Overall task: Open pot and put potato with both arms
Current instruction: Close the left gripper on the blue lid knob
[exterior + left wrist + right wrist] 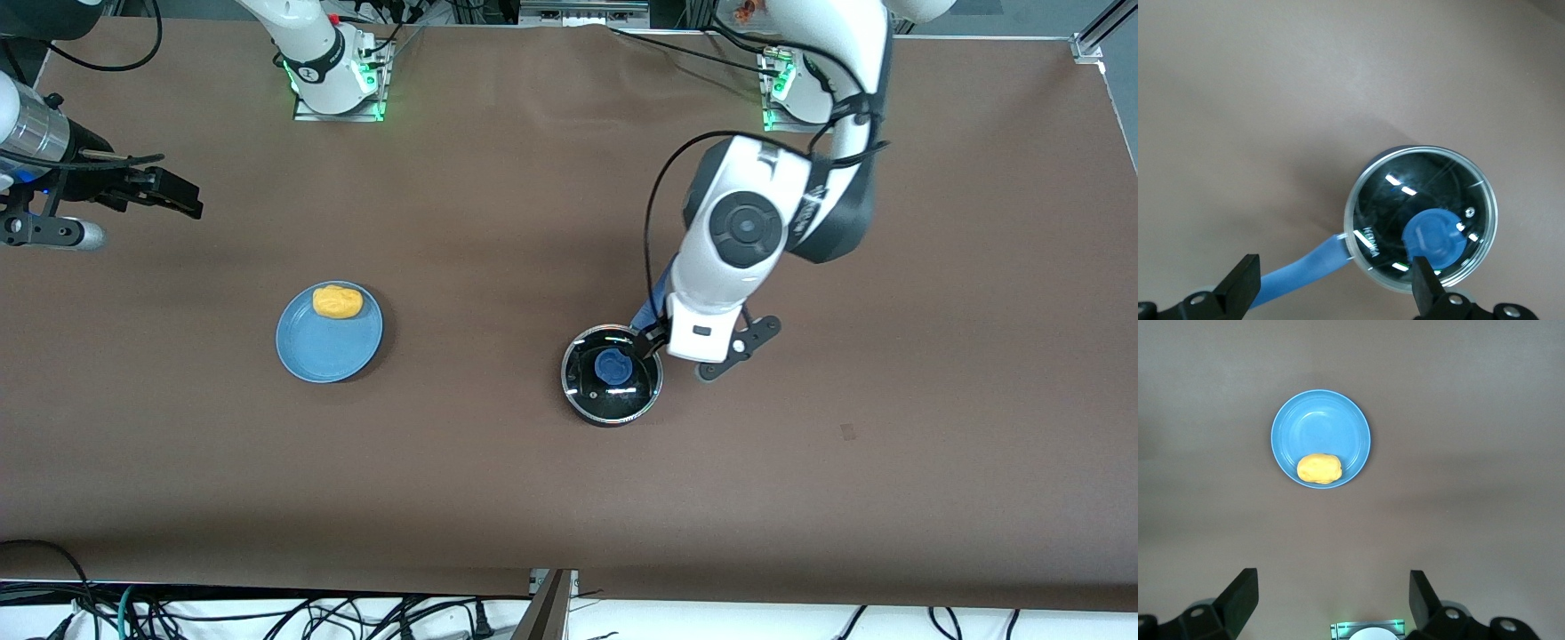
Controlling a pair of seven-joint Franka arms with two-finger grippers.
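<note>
- Lid-removal step: left claw point(1331, 287), fingers spread, hangs over the pot point(612, 374); next, centre on the lid's knob point(1435, 237).
- Right claw point(1331, 600), fingers spread, waits; potato point(337, 301) sits on the plate point(324, 356).

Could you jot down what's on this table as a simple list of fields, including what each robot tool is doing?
pot: black pot, glass lid on, blue knob
pot handle: blue handle
potato: potato on blue plate, toward the right arm's end
left tool: left tool open, over the pot's handle side
right tool: right tool open, waiting, away from the plate
</note>
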